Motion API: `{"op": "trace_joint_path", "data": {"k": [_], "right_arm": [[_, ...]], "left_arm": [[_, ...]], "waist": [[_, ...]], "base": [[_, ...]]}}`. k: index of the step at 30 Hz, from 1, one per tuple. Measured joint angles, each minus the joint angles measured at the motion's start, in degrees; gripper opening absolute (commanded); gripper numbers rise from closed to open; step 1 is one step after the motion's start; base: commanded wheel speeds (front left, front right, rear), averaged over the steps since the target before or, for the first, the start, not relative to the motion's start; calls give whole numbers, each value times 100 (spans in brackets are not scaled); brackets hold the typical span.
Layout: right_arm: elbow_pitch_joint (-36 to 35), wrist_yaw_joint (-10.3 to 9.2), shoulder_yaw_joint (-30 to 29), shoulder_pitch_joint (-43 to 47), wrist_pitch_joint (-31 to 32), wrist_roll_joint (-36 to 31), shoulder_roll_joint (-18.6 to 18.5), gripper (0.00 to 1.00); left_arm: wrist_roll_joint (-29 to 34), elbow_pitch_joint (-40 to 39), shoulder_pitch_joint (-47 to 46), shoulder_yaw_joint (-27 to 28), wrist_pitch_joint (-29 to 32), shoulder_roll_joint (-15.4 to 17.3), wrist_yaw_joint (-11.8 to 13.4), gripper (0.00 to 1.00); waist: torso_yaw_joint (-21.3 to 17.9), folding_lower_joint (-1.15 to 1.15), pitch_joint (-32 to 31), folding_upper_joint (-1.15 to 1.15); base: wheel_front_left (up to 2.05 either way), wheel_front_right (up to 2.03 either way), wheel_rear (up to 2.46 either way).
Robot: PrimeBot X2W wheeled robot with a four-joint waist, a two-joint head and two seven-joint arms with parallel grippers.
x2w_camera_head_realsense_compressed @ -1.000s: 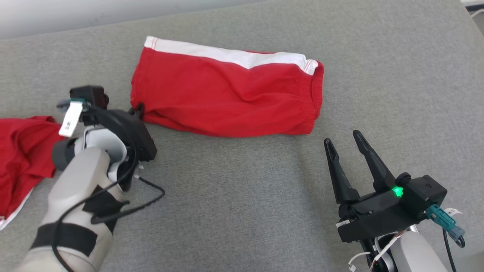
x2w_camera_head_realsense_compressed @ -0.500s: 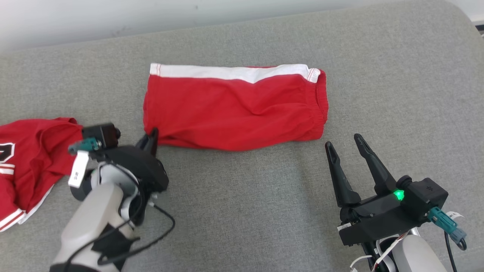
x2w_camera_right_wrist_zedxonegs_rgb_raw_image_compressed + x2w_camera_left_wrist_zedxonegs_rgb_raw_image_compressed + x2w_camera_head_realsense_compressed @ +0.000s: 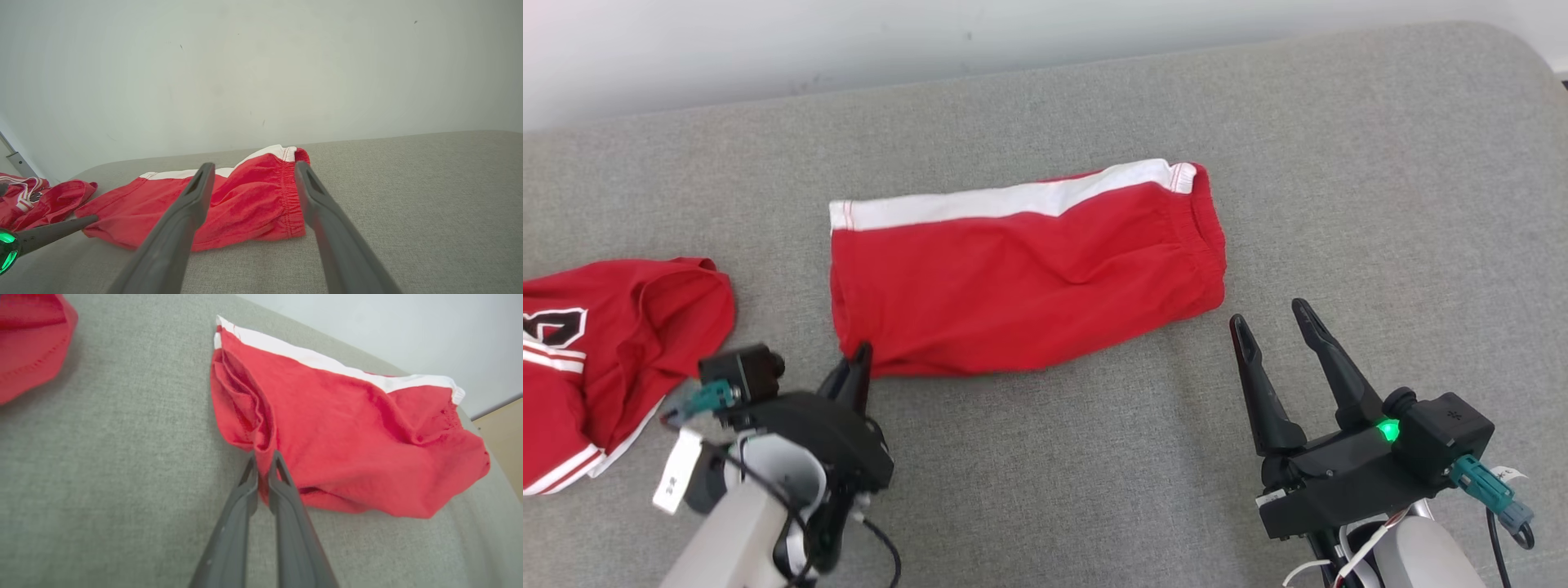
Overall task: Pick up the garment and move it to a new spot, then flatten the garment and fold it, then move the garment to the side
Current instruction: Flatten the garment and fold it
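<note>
The padded surface (image 3: 1045, 474) spans the head view, with the wall (image 3: 931, 49) along the top edge behind it. The folded shorts (image 3: 1025, 278) lie across the centre. The jersey (image 3: 605, 343) lies at the left edge, well apart from them. The left gripper (image 3: 858, 357) sits lower left, its tips on the shorts' lower-left corner. The right gripper (image 3: 1267, 312) sits lower right, just below their right end, not touching.

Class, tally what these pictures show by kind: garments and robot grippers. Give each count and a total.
Garments: 2, red shorts and red jersey
Grippers: 2, left gripper pinching the shorts' corner, right gripper open
Total: 4
</note>
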Motion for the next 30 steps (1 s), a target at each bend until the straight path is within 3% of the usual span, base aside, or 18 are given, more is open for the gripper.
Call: {"op": "trace_joint_path", "data": {"k": [5,6,7,8,16,20,24,30], "right_arm": [[4,0,-2,20,2,3,-1,100],[7,0,-1,24,3,8,-1,100],[9,0,1,26,3,9,-1,100],[12,0,0,27,5,9,-1,100],[27,0,23,55,11,16,-1,100],[46,0,-1,133,12,16,0,100],[77,0,-68,250,34,16,-1,100],[98,0,-107,285,53,23,-1,100]], "left_arm": [[-66,-612,428,12,199,115,312,0],[-71,-702,489,7,221,129,347,7],[-70,-783,544,4,242,143,394,50],[-67,-845,586,4,242,162,448,100],[59,-1169,803,78,69,288,744,100],[174,-1394,887,271,-536,327,851,100],[100,-1668,1033,670,-1334,136,770,100],[372,-2173,1365,1277,-1499,-201,413,100]], "waist": [[21,0,-55,0],[25,0,-62,0],[29,0,-69,0],[34,0,-75,0],[66,0,-152,0],[105,0,-215,0],[212,0,-320,1],[383,0,-466,1]], "base": [[0,0,0],[0,0,0],[0,0,0],[0,0,0],[0,0,0],[0,0,0],[0,0,0],[0,0,0]]}}
